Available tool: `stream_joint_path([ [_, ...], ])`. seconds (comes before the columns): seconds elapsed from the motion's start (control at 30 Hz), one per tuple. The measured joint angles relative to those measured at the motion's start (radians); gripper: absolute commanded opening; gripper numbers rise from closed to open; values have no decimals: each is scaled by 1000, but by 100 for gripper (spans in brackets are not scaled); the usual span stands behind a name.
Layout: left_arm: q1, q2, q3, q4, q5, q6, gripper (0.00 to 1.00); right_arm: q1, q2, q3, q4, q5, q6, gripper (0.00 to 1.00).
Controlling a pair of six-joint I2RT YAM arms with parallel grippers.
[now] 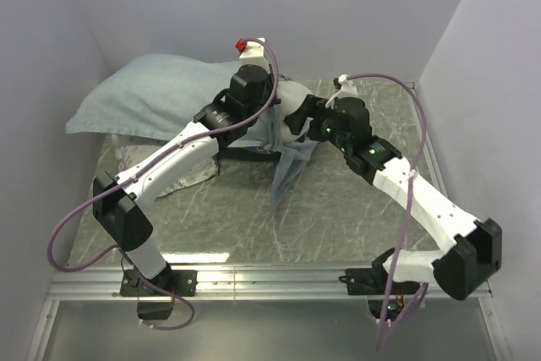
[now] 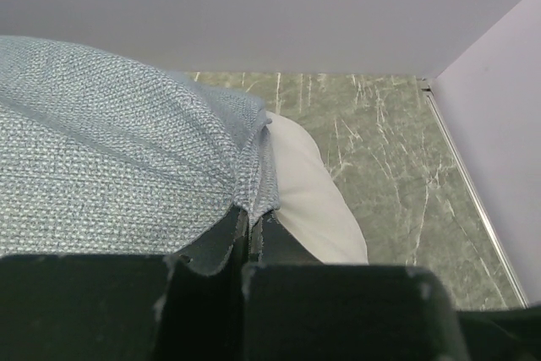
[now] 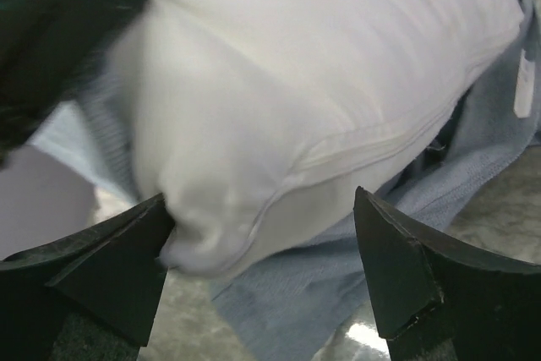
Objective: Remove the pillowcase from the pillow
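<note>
Pillowcase [image 1: 144, 95]: soft, light, limp, blue-grey side out, held up and spread from tabletop's far left to far middle with most of pillow inside. Pillow [image 3: 321, 82]: plump, squashy, white end poking out at far middle. Left gripper [image 2: 249, 227] fingers clamped on pillowcase hem, a good hold. Right gripper [image 3: 260, 209] fingers apart, straddling pillow's bare corner; pinch the seam there. Tabletop [image 1: 338, 217] green marble-look, probably slick. Pale lilac walls close in.
</note>
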Motion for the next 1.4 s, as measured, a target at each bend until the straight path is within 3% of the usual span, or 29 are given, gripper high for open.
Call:
stream_joint_path([
  [0.27, 0, 7, 0, -8, 22, 4, 0, 7, 75, 35, -2, 0, -3, 85],
  [0.4, 0, 7, 0, -8, 35, 6, 0, 8, 101, 68, -10, -2, -6, 77],
  [0.47, 0, 7, 0, -8, 45, 12, 0, 8, 117, 79, -10, -3, -11, 47],
  [0.5, 0, 7, 0, -10, 51, 14, 0, 9, 126, 83, -12, -1, -16, 16],
  [0.53, 0, 8, 6, -22, 58, 17, 0, 8, 138, 94, -26, 3, -22, 0],
  [0.57, 0, 13, 19, -35, 65, 23, 1, 8, 153, 111, -42, 5, -26, 0],
  [0.67, 2, 45, 87, -80, 72, 45, 16, 8, 180, 165, -93, 31, -33, 0],
  [0.7, 2, 55, 112, -93, 74, 53, 40, 8, 180, 182, -114, 43, -37, 0],
  [0.73, 1, 61, 130, -94, 79, 64, 51, 7, 180, 206, -143, 60, -41, 0],
  [0.77, -3, 63, 150, -95, 87, 67, 70, 8, 180, 229, -164, 78, -44, 0],
  [0.83, -14, 61, 185, -97, 80, 74, 81, 5, 180, 270, -198, 108, -50, 0],
  [0.9, -23, 49, 213, -109, 60, 83, 88, 2, 178, 306, -226, 133, -59, 0],
  [1.13, 12, -88, 243, -286, -113, 55, 90, -54, 156, 315, -287, 144, -74, 0],
  [1.4, 375, -426, -55, -388, -129, -96, 93, -120, 157, 333, -354, 120, -88, 0],
])
